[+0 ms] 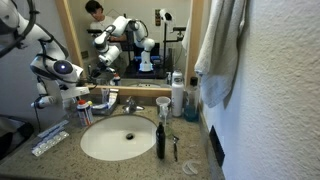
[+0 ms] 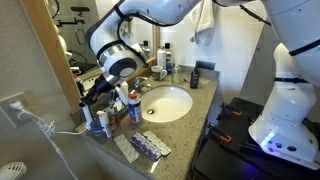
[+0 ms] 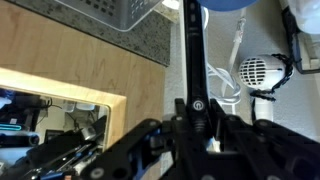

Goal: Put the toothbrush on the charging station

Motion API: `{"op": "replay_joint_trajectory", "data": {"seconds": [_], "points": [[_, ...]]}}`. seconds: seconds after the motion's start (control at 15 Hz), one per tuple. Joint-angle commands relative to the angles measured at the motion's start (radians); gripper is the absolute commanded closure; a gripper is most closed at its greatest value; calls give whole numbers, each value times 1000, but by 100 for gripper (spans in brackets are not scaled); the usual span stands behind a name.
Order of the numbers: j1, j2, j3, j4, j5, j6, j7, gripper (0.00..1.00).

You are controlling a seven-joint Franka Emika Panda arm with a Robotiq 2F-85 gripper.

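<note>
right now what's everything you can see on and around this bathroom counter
counter: one, speckled stone, under the mirror
sink: one, white, set into the counter
faucet: one, metal, behind the sink
dark bottle: one, black, upright at the sink's rim
white cup: one, white, at the back of the counter
toothpaste tube: one, blue-white, flat on the counter beside the sink
towel: one, pale grey, hanging beside the mirror
mirror: one, wood-framed, on the wall above the counter
basket: one, grey, top of the wrist view
toothbrush: one, black, held in the gripper
gripper: one, black, closed on the toothbrush
arm: one, white, over the counter
</note>
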Motion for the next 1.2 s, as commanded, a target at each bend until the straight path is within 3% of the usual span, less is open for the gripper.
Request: {"op": "replay_joint_trajectory", "data": {"seconds": [0.0,1.13], "points": [[-13,11,3,12,-34,10,55,93],[-18,1,-1,59,-63,11,120,93]]}}
